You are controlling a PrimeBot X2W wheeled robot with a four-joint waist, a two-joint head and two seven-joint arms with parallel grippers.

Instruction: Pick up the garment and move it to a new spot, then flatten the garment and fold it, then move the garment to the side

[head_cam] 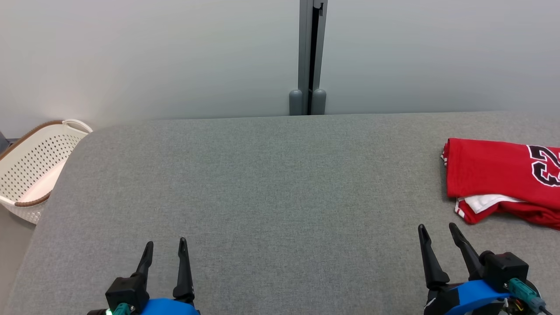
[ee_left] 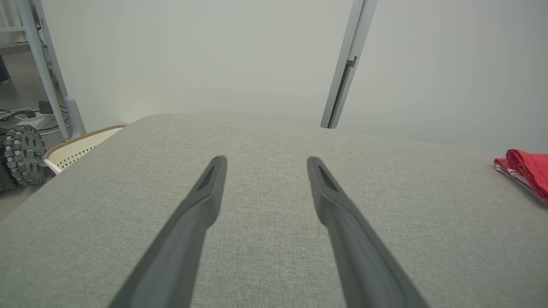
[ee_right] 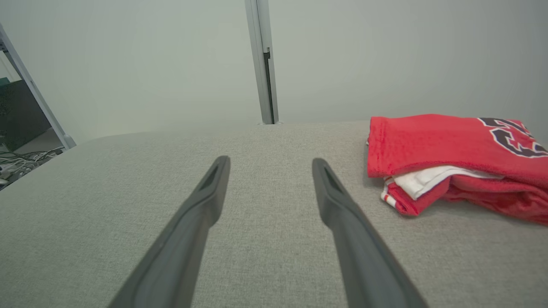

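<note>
A red garment [head_cam: 498, 175] with black-and-white lettering and white trim lies folded at the far right of the grey padded table [head_cam: 262, 183]. It also appears in the right wrist view as the garment [ee_right: 445, 149], and its edge shows in the left wrist view as the garment [ee_left: 524, 171]. My right gripper [head_cam: 437, 229] stands open near the table's front right, just short of the garment and apart from it. My left gripper [head_cam: 167, 247] stands open at the front left, with nothing between its fingers [ee_left: 205, 192].
A white perforated basket [head_cam: 30, 170] with a brown rim stands off the table's left edge. A grey post [head_cam: 310, 57] splits the pale wall behind. A wheeled machine [ee_left: 19, 156] and cables sit on the floor at the left.
</note>
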